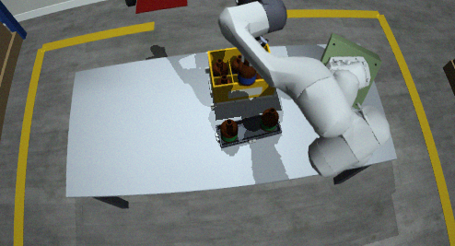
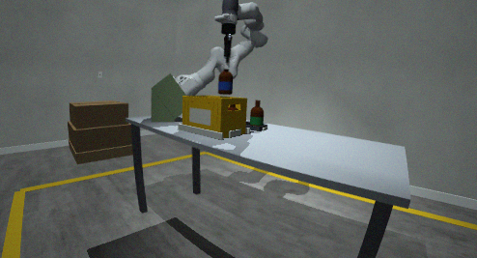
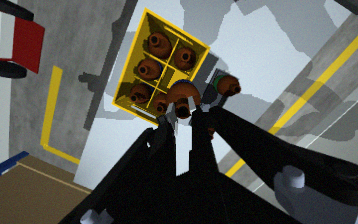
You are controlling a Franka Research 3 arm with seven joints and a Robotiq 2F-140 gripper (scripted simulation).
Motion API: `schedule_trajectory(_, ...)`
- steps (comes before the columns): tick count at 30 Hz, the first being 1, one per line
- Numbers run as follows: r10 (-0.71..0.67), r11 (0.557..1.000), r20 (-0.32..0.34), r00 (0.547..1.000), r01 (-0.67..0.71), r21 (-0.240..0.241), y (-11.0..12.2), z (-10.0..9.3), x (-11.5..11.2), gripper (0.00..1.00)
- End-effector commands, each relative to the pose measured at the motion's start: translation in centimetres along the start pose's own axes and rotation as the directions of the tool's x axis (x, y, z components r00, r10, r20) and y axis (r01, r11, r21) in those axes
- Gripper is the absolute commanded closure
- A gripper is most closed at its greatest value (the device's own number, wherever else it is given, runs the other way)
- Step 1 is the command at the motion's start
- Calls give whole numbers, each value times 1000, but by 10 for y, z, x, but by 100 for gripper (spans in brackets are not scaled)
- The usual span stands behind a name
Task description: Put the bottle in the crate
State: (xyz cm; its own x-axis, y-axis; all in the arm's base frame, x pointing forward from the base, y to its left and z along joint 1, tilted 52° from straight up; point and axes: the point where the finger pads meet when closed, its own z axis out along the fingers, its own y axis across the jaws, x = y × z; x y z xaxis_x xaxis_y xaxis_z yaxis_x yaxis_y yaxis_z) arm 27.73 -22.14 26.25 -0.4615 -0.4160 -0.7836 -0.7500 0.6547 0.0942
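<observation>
My gripper (image 2: 226, 66) (image 3: 183, 107) is shut on the neck of a brown bottle with a blue label (image 1: 247, 76) (image 2: 225, 83) (image 3: 181, 95). It holds the bottle upright, just above the top of the yellow crate (image 1: 226, 95) (image 2: 219, 112) (image 3: 130, 62), over the middle of the side nearest the tray. Several brown bottles stand in the crate's other slots. The dark tray (image 1: 250, 138) (image 2: 259, 128) lies in front of the crate. Two green-labelled bottles stand on it; one (image 1: 228, 128) is on the left, the other (image 1: 270, 118) (image 2: 257, 114) (image 3: 227, 85) on the right. In the top view the arm hides the fingers.
The crate sits on a grey base (image 1: 246, 109) (image 2: 203, 130). A green panel (image 1: 350, 59) (image 2: 166, 102) stands at the arm's mount. Cardboard boxes (image 2: 98, 129) and a red cart (image 1: 161, 0) stand on the floor beyond the table.
</observation>
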Motion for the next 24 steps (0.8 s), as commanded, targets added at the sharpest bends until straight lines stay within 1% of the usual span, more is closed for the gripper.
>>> schedule_trajectory(1, -34, 999, 1, 999, 34, 10, -7, -2, 4, 100)
schedule_trajectory(12, -34, 999, 1, 999, 34, 10, -17, -3, 16, 100)
schedule_trajectory(24, -34, 999, 1, 999, 34, 10, -23, -3, 23, 100)
